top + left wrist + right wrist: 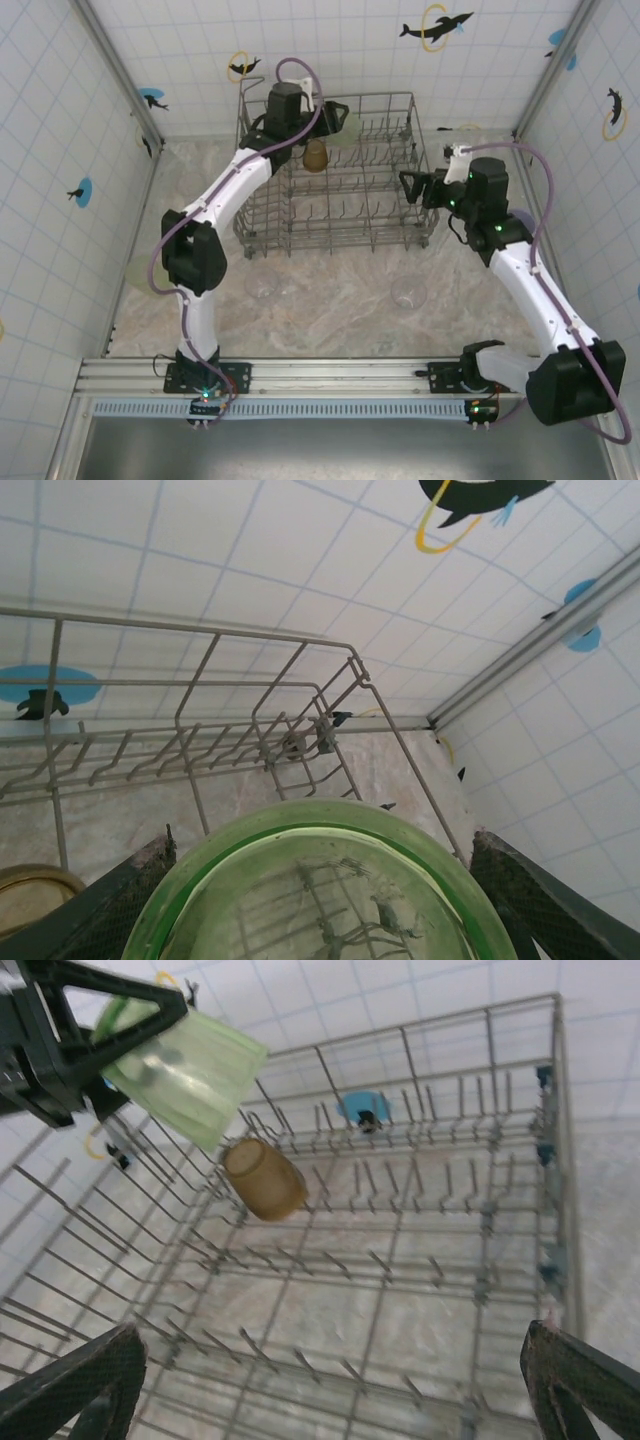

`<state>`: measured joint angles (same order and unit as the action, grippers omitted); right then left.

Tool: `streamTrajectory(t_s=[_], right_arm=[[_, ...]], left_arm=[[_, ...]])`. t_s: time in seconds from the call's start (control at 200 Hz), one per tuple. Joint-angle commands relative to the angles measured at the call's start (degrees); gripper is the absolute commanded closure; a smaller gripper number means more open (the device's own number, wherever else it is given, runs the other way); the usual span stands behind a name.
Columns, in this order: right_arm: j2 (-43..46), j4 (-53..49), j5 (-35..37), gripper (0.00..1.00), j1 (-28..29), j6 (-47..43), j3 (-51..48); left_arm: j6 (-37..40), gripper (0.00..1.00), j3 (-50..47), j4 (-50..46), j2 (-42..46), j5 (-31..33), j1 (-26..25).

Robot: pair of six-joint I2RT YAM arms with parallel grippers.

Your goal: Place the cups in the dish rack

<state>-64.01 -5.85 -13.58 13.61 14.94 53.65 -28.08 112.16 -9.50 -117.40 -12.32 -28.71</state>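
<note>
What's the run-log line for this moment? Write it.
left claw: shut on green cup over dish rack | right claw: open, empty | amber cup: racked | clear cups: on table

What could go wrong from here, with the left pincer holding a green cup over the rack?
1. The green cup, tilted in the left pincer, hangs close to the amber cup. Released here, it might knock that cup or lodge askew.
2. The right pincer stands open at the dish rack and could snag its right wall.
3. The two clear cups on the table look faint and could be misgrasped.
</note>
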Motion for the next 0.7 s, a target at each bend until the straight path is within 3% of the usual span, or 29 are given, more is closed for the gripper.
streamTrajectory(t_s=[0.0,0.19,0.691], right_arm=[[3.63,-3.11,4.9,0.01,0.28,-2.34,-3.67],[7.72,-4.04,7.83,0.01,0.19,-3.17,-7.53],[9.11,-2.88,9.1,0.01,0.02,-4.63,-12.15]], left_arm=[[5.41,1.0,3.82,-0.17,-2.82,4.93,-1.17],[10.03,1.0,6.76,-0.42,-6.76,13.8,-3.62],[17.26,1.0,9.31,0.62,-12.83,19.65,-5.17]])
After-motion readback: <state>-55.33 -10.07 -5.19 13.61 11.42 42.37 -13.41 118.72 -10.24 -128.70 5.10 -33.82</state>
